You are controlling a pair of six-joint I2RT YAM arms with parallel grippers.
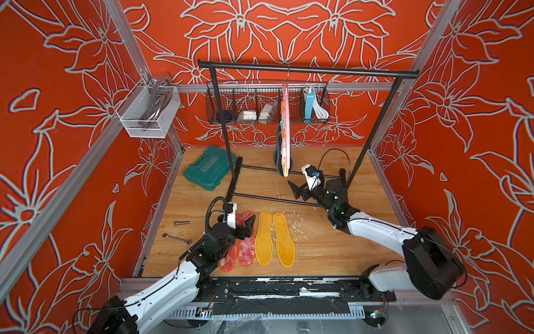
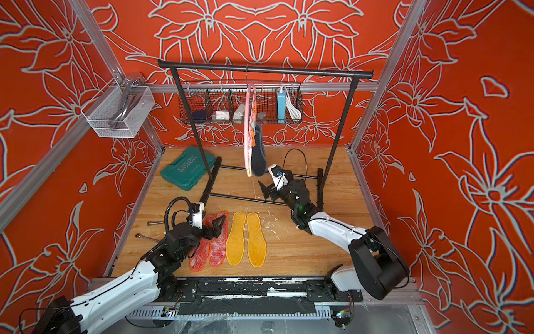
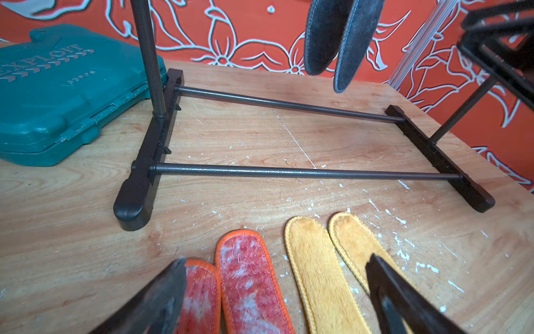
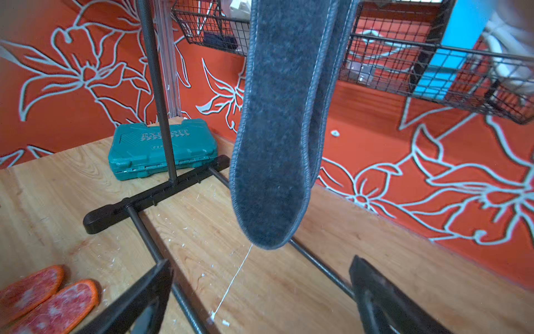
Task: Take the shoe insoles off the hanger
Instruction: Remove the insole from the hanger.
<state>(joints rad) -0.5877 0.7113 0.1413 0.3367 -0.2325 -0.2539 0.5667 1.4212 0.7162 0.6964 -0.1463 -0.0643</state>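
Observation:
The pink hanger [image 1: 286, 115] [image 2: 248, 127] hangs by its hook from the black rack's top bar. Two dark grey shoe insoles [image 1: 281, 157] [image 2: 258, 157] [image 3: 344, 37] [image 4: 277, 130] dangle from it. Two red-white insoles [image 1: 247, 243] [image 3: 248, 274] and two yellow insoles [image 1: 273, 238] [image 3: 315, 266] lie flat side by side on the table. My left gripper [image 1: 247, 226] [image 2: 216, 225] [image 3: 276, 258] hovers open over the far ends of the red pair, holding nothing. My right gripper [image 1: 297, 191] [image 2: 267, 191] [image 4: 261, 260] stands open and empty just below and in front of the grey insoles' tips.
The black garment rack [image 1: 306, 70] has floor bars [image 3: 289, 172] beneath the hanger. A green tool case [image 1: 209, 167] lies at the back left. A bolt [image 1: 181, 223] and a wrench [image 1: 176, 238] lie left of the left arm. A wire basket [image 1: 267, 107] hangs on the back wall.

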